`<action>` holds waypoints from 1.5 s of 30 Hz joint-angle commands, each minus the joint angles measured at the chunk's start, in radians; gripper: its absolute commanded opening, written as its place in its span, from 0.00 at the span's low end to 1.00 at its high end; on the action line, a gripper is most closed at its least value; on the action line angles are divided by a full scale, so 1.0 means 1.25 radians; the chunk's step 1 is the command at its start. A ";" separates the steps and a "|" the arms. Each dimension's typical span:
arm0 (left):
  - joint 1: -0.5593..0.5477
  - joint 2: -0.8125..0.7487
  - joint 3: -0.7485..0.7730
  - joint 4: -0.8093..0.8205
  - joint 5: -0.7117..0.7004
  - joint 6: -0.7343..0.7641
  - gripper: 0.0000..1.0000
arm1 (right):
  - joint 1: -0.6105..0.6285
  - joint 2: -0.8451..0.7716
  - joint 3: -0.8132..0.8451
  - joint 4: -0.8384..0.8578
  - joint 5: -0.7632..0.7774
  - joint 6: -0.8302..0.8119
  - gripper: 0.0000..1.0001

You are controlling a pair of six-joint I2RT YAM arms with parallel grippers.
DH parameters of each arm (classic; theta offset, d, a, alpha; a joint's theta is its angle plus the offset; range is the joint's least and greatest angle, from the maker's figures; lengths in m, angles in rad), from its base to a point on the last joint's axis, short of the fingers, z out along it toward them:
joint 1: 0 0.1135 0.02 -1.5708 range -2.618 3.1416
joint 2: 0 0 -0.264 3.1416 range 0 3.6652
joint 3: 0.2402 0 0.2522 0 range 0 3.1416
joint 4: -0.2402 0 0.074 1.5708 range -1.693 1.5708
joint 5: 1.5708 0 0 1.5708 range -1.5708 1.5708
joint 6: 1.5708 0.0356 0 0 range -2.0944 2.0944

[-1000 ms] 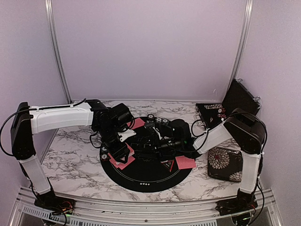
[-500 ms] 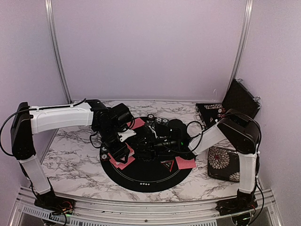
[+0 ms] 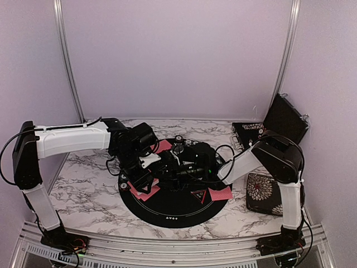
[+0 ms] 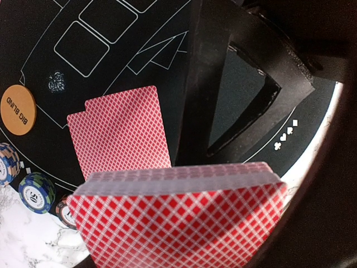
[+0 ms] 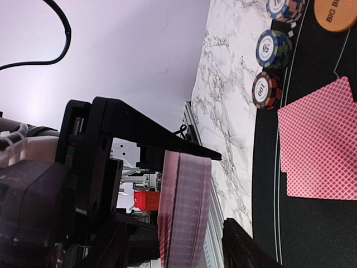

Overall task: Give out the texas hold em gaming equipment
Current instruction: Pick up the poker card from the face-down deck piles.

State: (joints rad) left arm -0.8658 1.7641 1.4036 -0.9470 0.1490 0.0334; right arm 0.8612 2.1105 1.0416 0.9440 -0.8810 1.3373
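My left gripper [image 3: 146,170] is shut on a deck of pink-red-backed cards [image 4: 178,223] and holds it above the left side of the round black mat [image 3: 173,215]. My right gripper [image 5: 173,226] is open, one finger on each side of the deck's edge [image 5: 184,206]. Its black fingers [image 4: 206,84] show in the left wrist view. Two overlapping cards [image 4: 117,134] lie face down on the mat, beside an orange BIG BLIND button [image 4: 18,109] and striped chip stacks [image 4: 36,191]. More cards [image 3: 220,194] and a black triangle marker [image 3: 198,195] lie at the mat's right.
A floral-patterned case [image 3: 268,192] lies right of the mat, under the right arm. An open black case [image 3: 279,120] stands at the back right corner. More chip stacks [image 3: 184,139] sit at the mat's far edge. Marble table [image 3: 83,178] extends left.
My right gripper has moved left across the mat until its fingers reach the deck held by my left gripper. The left arm has stayed in place.
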 commanded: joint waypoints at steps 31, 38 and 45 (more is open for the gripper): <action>0.004 -0.040 -0.012 0.000 0.005 0.002 0.55 | -0.010 -0.019 -0.008 -0.075 0.055 -0.043 0.37; 0.004 -0.042 -0.012 0.001 0.006 0.002 0.55 | -0.016 -0.035 -0.022 -0.078 0.063 -0.047 0.36; 0.004 -0.043 -0.014 0.002 0.006 0.003 0.55 | -0.019 -0.047 -0.028 -0.088 0.068 -0.055 0.36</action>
State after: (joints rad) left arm -0.8658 1.7561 1.3880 -0.9466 0.1486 0.0334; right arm 0.8455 2.0857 1.0157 0.8642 -0.8185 1.2907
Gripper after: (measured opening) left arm 0.668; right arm 0.357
